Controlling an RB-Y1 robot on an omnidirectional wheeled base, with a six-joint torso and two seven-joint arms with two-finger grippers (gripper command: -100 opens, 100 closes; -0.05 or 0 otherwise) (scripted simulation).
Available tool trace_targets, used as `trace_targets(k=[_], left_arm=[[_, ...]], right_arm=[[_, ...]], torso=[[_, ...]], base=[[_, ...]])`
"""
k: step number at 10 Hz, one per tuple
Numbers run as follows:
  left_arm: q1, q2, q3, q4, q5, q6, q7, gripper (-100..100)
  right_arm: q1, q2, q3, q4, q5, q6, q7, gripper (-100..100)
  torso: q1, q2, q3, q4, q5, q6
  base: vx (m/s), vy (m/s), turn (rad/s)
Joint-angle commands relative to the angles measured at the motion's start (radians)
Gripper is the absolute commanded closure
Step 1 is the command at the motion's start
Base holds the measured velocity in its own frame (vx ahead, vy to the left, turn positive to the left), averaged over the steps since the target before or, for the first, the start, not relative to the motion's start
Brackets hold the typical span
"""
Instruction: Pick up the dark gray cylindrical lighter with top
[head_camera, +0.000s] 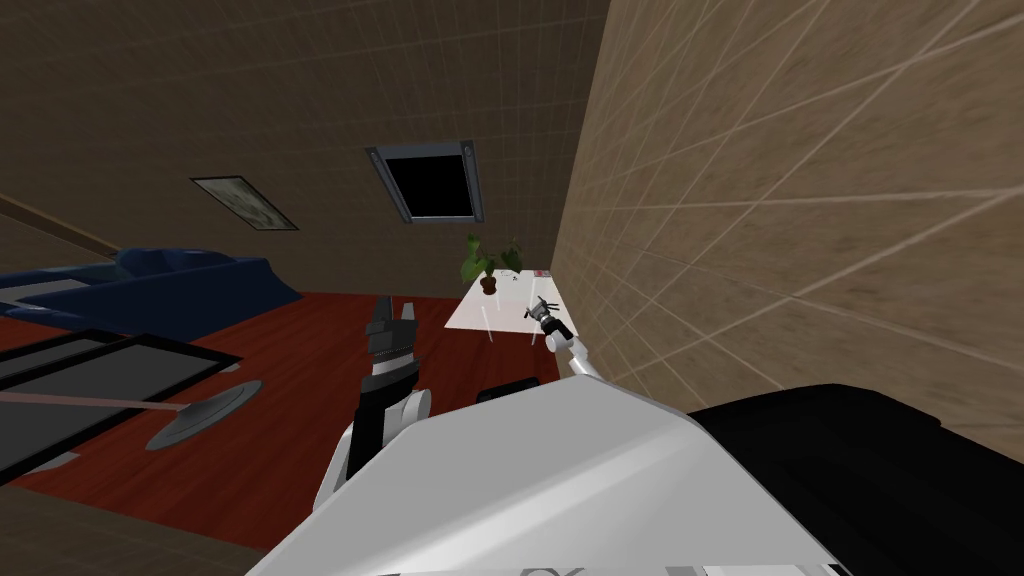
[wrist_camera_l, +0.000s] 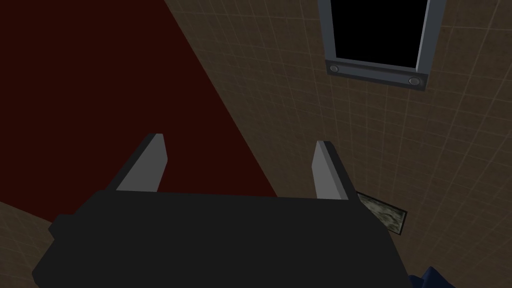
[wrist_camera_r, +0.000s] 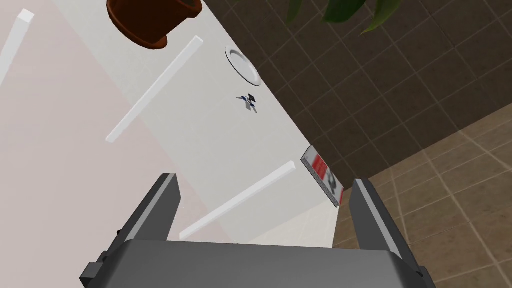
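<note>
Left gripper (head_camera: 394, 312) sits closest to us, low over the red floor (head_camera: 300, 350) and well apart from the table (head_camera: 480, 312). Its fingers are spread wide with nothing between them, so it's out of play. Right gripper (wrist_camera_r: 265, 180) is out over the near part of the white table, fingers also spread to full gap and holding nothing. Going outward from it, a red-and-white card (wrist_camera_r: 322, 175) lies at the table's wall-side edge, just beyond one fingertip. Further along is a small dark item with blue and white bits, which we take for a bunch of keys. It lies on the tabletop near that same edge, between the card and a white plate (wrist_camera_r: 242, 65), closer to the plate and not touching it. Past the plate is a brown plant pot (wrist_camera_r: 150, 20), then the dark tiled wall (wrist_camera_r: 375, 90). Key relation: the bunch of keys is straight ahead of the right gripper, roughly in line with the gap between its fingers, but well apart, further down the table. We can't make out the lighter, so finger alignment needs a closer look. The right arm is clearly the nearer one to the table. We judge the next move as a forward reach along the wall-side edge, to look for the lighter. The plate is the closest thing to clip.
</note>
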Motion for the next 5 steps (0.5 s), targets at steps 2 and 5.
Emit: trace_targets(k=[2,5], left_arm=[[0.000,0.000,0.000,0.000,0.000,0.000,0.000,0],[0.000,0.000,0.000,0.000,0.000,0.000,0.000,0]], right_arm=[[-0.051,-0.011,0.004,0.076,-0.037,0.075,-0.073,-100],[-0.089,-0.023,0.008,0.143,-0.064,0.142,-0.127,-100]], torso=[[0.000,0.000,0.000,0.000,0.000,0.000],[-0.001,0.001,0.000,0.000,0.000,0.000]], base=[[0.032,0.025,-0.011],[0.025,0.021,-0.010]])
